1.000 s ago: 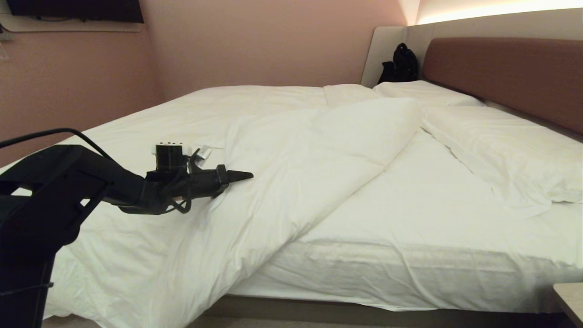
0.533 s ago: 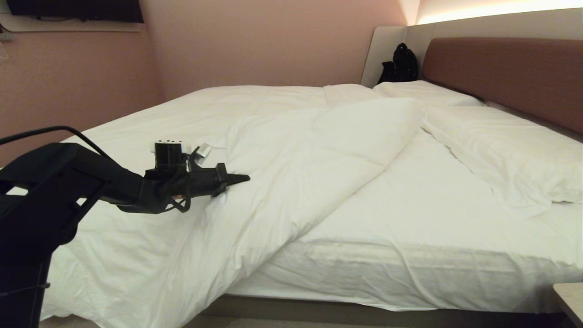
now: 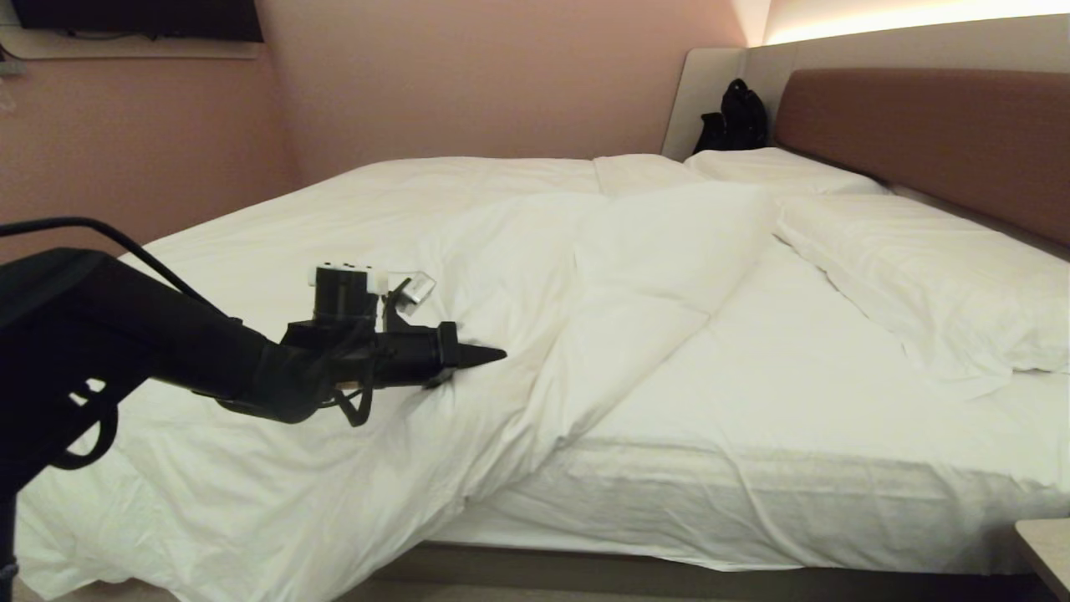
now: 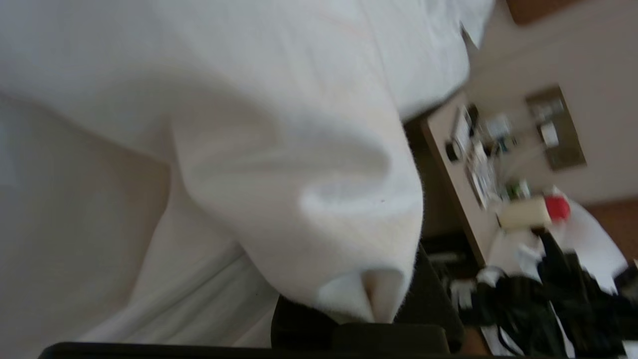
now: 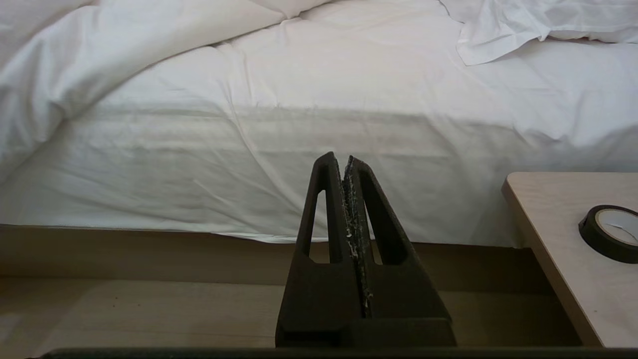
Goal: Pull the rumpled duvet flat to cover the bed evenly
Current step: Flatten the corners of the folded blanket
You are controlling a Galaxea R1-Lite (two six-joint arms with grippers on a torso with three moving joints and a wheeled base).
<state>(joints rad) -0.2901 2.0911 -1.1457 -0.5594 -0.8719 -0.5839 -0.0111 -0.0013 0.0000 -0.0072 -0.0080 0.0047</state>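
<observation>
The puffy white duvet point(image 3: 518, 276) lies bunched diagonally over the left part of the bed point(image 3: 794, 393), its near edge hanging over the side. A wide strip of bare fitted sheet shows on the right, toward the pillows. My left gripper point(image 3: 493, 355) reaches level over the duvet's near part and is shut on a fold of it. In the left wrist view that fold point(image 4: 299, 174) bulges out from between the jaws of the left gripper point(image 4: 371, 319) and hides most of them. My right gripper point(image 5: 345, 158) stays parked low beside the bed, shut and empty.
Two white pillows point(image 3: 919, 276) lie against the reddish-brown headboard point(image 3: 919, 134). A black bag point(image 3: 736, 117) sits at the far corner. A wooden bedside table point(image 5: 558, 239) with a roll of black tape point(image 5: 608, 232) stands at the near right. Pink walls close the left and far sides.
My left gripper has shut on the duvet and moved right and toward the near side, dragging the fold along. The duvet's near folds have shifted. The right arm has not moved.
</observation>
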